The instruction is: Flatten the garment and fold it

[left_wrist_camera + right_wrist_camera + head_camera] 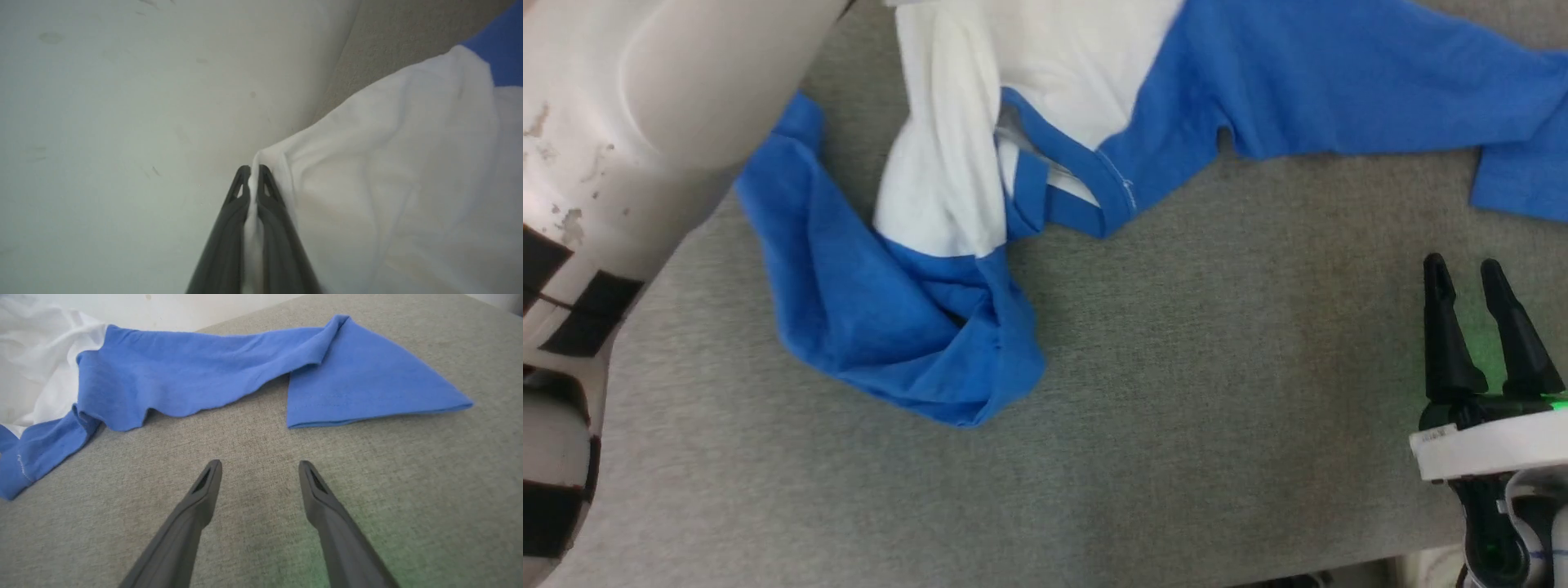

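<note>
The grey counter (pixel 1217 367) lies bare across the whole near half of the head view, from the crumpled blue cloth over to our right hand (pixel 1462 265). Its near edge shows at the bottom right of that view. In the right wrist view the far edge of the counter meets a pale wall (pixel 184 306) just behind the cloth. The widest free ground is in front of and between the right hand's fingers.

Our left forearm (pixel 645 122) reaches up and across the upper left of the head view, above the cloth's left side. The left hand (pixel 253 169) is pinched tight on a thin ridge of white fabric that runs up between its fingers. The right hand rests low at the right with its fingers spread wide, holding nothing and well apart from the cloth.

The garment (pixel 947 163) sits on the far half of the counter, unflattened. Its white body is drawn into long folds. The blue neckband (pixel 1086 175) is twisted and faces us. The sleeve on our left (pixel 890 335) is bunched in a heap, while the sleeve on our right (pixel 1339 90) stretches out along the counter with its end doubled back into a flat flap (pixel 359 388).
</note>
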You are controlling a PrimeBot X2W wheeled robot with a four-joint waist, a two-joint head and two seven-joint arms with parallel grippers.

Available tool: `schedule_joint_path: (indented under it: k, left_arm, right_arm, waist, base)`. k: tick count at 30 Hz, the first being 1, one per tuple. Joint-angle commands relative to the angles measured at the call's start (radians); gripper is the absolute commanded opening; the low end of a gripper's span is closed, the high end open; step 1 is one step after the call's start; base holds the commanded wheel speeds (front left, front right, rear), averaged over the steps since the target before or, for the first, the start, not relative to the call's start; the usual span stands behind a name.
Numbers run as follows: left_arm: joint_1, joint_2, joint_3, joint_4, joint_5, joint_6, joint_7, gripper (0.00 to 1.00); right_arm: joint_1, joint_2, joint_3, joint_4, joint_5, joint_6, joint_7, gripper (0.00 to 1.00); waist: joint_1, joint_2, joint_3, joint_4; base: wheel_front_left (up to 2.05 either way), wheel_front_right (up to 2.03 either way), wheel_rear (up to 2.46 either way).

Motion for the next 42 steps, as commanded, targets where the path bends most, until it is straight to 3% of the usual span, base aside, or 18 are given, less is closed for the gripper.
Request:
schedule_joint_path:
  k: [1,2,4,5,6,7,15,22,29,34,35,38,42]
  left_arm:
    - [0.018,0.0,0.0,0.036,-0.013,-0.002,-0.007,0.0]
    - [0.03,-0.003,0.005,0.056,-0.026,0.005,-0.011,0.0]
    - [0.054,-0.01,0.021,0.087,-0.052,0.022,-0.017,0.31]
    - [0.064,-0.016,0.032,0.099,-0.067,0.034,-0.02,0.39]
    - [0.072,-0.024,0.047,0.108,-0.084,0.05,-0.027,0.58]
    - [0.078,-0.032,0.061,0.114,-0.097,0.066,-0.033,1.0]
    - [0.098,-0.105,0.14,0.09,-0.182,0.141,-0.136,1.0]
    - [0.232,-0.123,0.201,-0.058,-0.267,0.219,-0.219,1.0]
    - [0.476,-0.041,0.218,-0.323,-0.302,0.341,-0.202,1.0]
    - [0.719,0.075,0.199,-0.575,-0.298,0.462,-0.136,1.0]
    - [0.809,0.129,0.175,-0.653,-0.282,0.5,-0.103,1.0]
    - [0.927,0.177,0.128,-0.736,-0.274,0.536,-0.065,1.0]
    - [0.997,0.195,0.051,-0.745,-0.255,0.523,-0.04,1.0]
  right_arm:
    - [-0.023,-0.006,0.009,0.015,0.009,-0.001,-0.014,1.0]
    - [-0.028,-0.01,0.013,0.025,0.012,-0.001,-0.019,1.0]
    - [-0.037,-0.019,0.02,0.04,0.015,-0.001,-0.026,1.0]
    - [-0.041,-0.025,0.023,0.045,0.016,-0.001,-0.029,1.0]
    - [-0.045,-0.031,0.025,0.048,0.018,-0.001,-0.032,1.0]
    - [-0.048,-0.038,0.027,0.05,0.018,-0.001,-0.034,1.0]
    - [-0.036,-0.07,0.028,0.051,0.008,-0.001,-0.034,1.0]
    - [0.038,-0.044,-0.001,0.031,-0.026,-0.001,-0.002,1.0]
    - [0.111,-0.014,-0.027,-0.011,-0.062,-0.001,0.035,1.0]
    - [0.145,0.0,-0.034,-0.043,-0.079,-0.001,0.061,1.0]
    - [0.152,0.003,-0.034,-0.053,-0.082,-0.001,0.069,1.0]
    - [0.159,0.005,-0.038,-0.066,-0.085,-0.001,0.08,1.0]
    - [0.161,0.006,-0.043,-0.083,-0.089,-0.001,0.095,1.0]
  waist:
    - [-0.0001,0.0,0.076,-0.063]
    - [-0.0001,0.0,0.079,-0.063]
    - [-0.0001,0.0,0.083,-0.057]
    - [-0.0001,0.0,0.084,-0.052]
    - [-0.0001,0.0,0.083,-0.045]
    - [-0.0001,0.0,0.081,-0.038]
    - [-0.0001,0.0,-0.014,0.043]
    - [-0.0001,0.0,-0.164,0.122]
    - [-0.0001,0.0,-0.264,0.187]
    - [-0.0001,0.0,-0.305,0.231]
    - [-0.0001,0.0,-0.313,0.245]
    - [-0.0001,0.0,-0.311,0.263]
    - [-0.0001,0.0,-0.292,0.28]
  base:
    - [0.0,0.0,0.0]
    - [0.0,0.0,0.0]
    - [0.0,0.0,0.0]
    - [0.0,0.0,0.0]
    - [0.0,0.0,0.0]
    - [0.0,0.0,0.0]
    - [0.0,0.0,0.0]
    - [0.0,0.0,0.0]
    - [0.0,0.0,0.0]
    - [0.0,0.0,0.0]
    - [0.0,0.0,0.0]
    - [0.0,0.0,0.0]
    - [0.0,0.0,0.0]
